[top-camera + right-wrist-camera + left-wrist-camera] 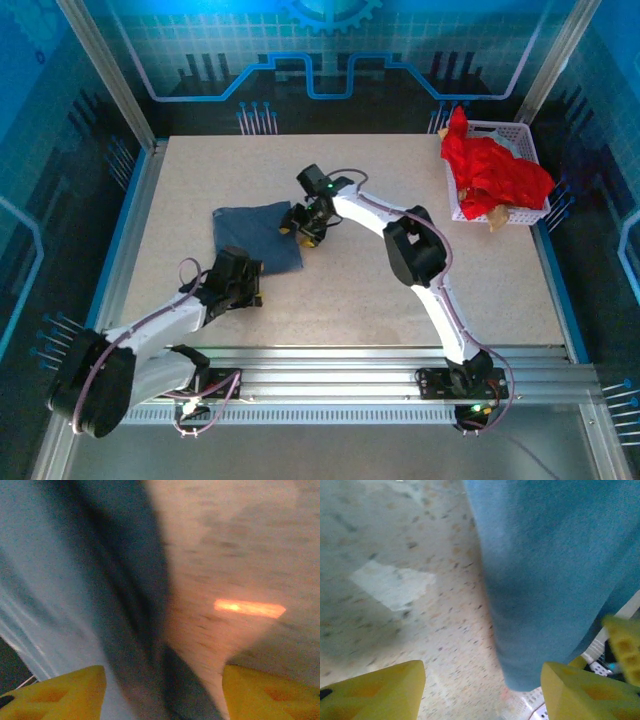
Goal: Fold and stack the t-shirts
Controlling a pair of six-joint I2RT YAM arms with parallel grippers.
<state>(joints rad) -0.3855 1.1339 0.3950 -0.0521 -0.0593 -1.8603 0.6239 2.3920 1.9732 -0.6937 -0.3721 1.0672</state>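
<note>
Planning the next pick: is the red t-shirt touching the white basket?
Touching. The top external view shows the red t-shirt heaped inside the white basket, spilling over its rim.

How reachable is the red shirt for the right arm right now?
Probably yes: the red t-shirt lies heaped, uncovered, atop the white basket on that arm's side. The right gripper is beside the blue t-shirt.
</note>
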